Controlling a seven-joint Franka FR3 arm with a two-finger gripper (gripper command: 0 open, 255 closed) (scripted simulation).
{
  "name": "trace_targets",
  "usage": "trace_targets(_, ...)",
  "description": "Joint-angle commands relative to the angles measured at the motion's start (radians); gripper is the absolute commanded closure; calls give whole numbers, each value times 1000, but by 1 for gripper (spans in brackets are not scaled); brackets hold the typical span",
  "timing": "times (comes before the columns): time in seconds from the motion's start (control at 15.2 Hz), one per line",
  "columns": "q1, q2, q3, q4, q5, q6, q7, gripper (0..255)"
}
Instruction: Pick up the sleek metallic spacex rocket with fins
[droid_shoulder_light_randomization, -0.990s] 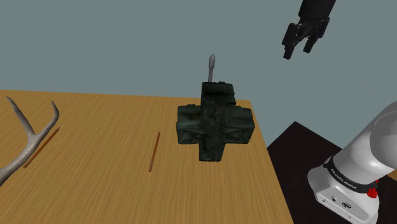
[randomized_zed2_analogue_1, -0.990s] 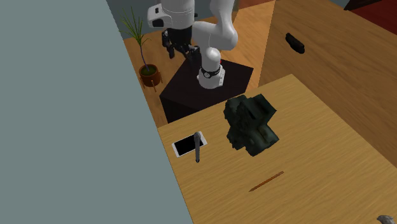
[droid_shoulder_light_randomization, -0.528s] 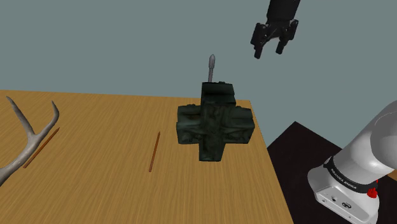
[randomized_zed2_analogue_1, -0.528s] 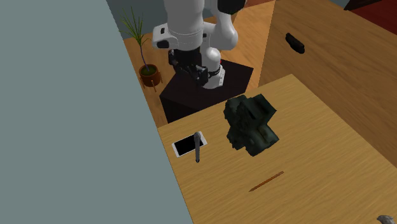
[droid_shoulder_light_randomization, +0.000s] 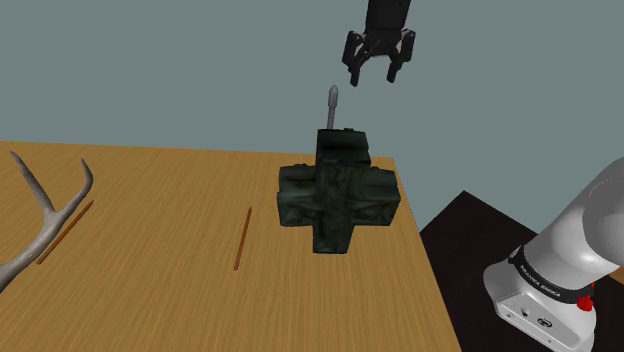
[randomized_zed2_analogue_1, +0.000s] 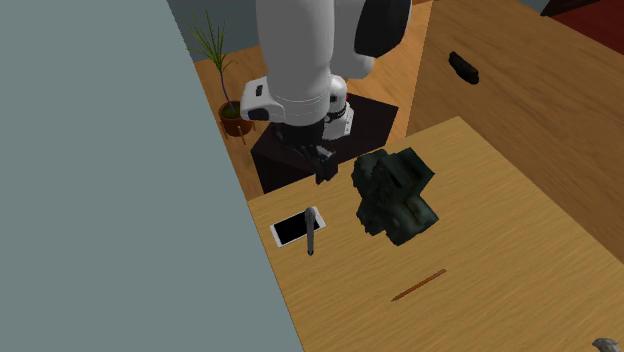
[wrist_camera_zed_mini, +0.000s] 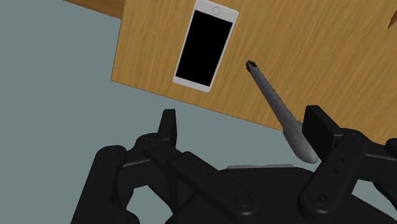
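A slim grey rocket (droid_shoulder_light_randomization: 333, 108) stands upright on the wooden table (droid_shoulder_light_randomization: 180, 290), behind a dark green cross-shaped object (droid_shoulder_light_randomization: 338, 192). In the second exterior view the rocket (randomized_zed2_analogue_1: 312, 238) rises beside a white phone (randomized_zed2_analogue_1: 297, 227) near the wall-side table edge. My black gripper (droid_shoulder_light_randomization: 374, 72) hangs open in the air, above the rocket and a little toward the shoulder view's right. From the wrist, the rocket (wrist_camera_zed_mini: 280, 114) points up toward the gripper (wrist_camera_zed_mini: 242, 130), its nose close to one finger (wrist_camera_zed_mini: 318, 130); nothing is held.
The phone (wrist_camera_zed_mini: 205, 46) lies flat next to the rocket's base. A brown pencil (droid_shoulder_light_randomization: 243, 238) and a pale antler (droid_shoulder_light_randomization: 45, 215) lie farther toward the shoulder view's left. The dark stand (randomized_zed2_analogue_1: 300, 150) and a potted plant (randomized_zed2_analogue_1: 225, 100) are beyond the table end.
The gripper has swung toward the shoulder view's left, from off the table's end to nearly over the rocket. It stays open. Nothing on the table has moved.
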Motion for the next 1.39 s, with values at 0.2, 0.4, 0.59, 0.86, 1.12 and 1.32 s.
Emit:
trace_targets(0.2, 13, 188, 33, 191, -10, 14, 98, 0)
trace_targets(0.4, 19, 241, 39, 237, -16, 25, 124, 0)
trace_targets(0.59, 19, 242, 39, 198, -16, 65, 123, 0)
trace_targets(0.86, 20, 246, 39, 155, -17, 113, 122, 0)
trace_targets(1.12, 20, 246, 39, 154, -17, 114, 123, 255)
trace_targets(1.32, 20, 246, 39, 154, -17, 114, 123, 255)
